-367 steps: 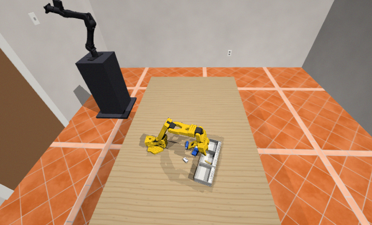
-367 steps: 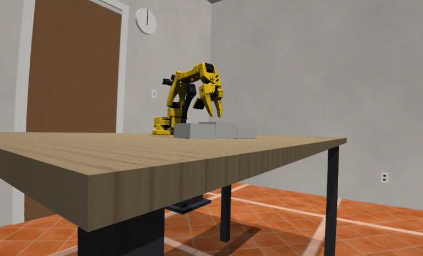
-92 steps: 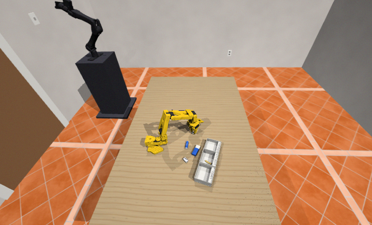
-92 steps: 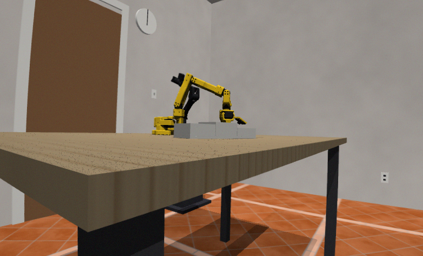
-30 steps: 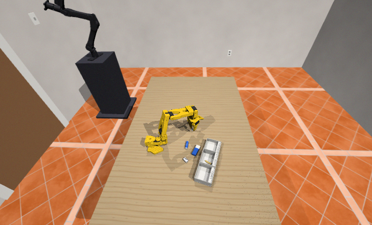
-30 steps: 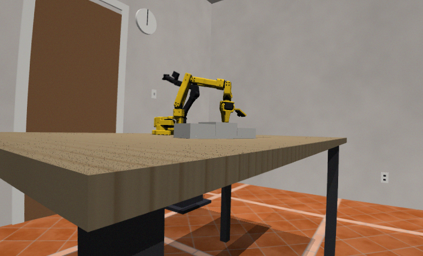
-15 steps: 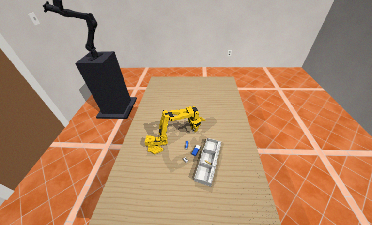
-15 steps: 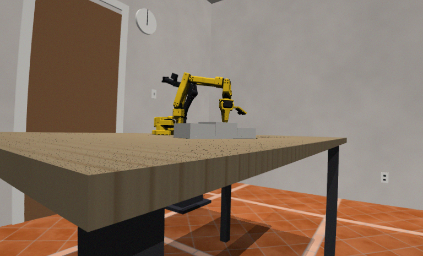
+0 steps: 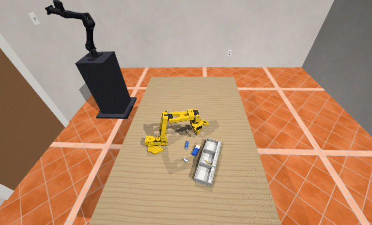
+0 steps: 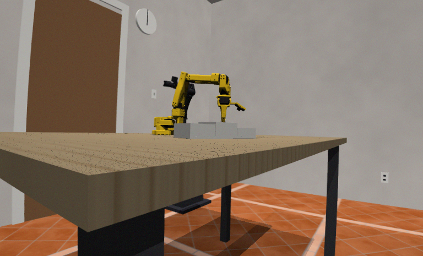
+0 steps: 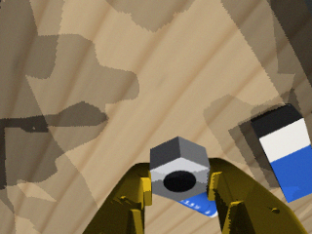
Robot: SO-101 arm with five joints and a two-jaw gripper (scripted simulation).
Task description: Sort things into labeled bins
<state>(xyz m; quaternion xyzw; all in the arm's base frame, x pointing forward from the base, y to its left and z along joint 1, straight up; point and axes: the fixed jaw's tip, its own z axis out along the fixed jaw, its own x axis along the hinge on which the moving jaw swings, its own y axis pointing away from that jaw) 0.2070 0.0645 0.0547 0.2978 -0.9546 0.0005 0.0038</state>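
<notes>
My gripper (image 11: 178,185) is shut on a grey metal hex nut (image 11: 178,171) and holds it above the table. In the top view the gripper (image 9: 196,131) hangs behind the far end of the grey three-part bin row (image 9: 208,161). A blue battery (image 9: 186,144) and a blue and white eraser (image 9: 195,150) lie on the table left of the bins. The eraser also shows at the right of the wrist view (image 11: 288,150). A small silver and black piece (image 9: 185,159) lies nearer the front. A small brown thing (image 9: 208,162) lies in the middle bin. The bin labels are not readable.
The arm's yellow base (image 9: 154,143) stands left of the objects. A black pedestal with a dark arm (image 9: 105,84) stands on the floor beyond the table's left edge. In the exterior view the bins (image 10: 214,130) hide the small things.
</notes>
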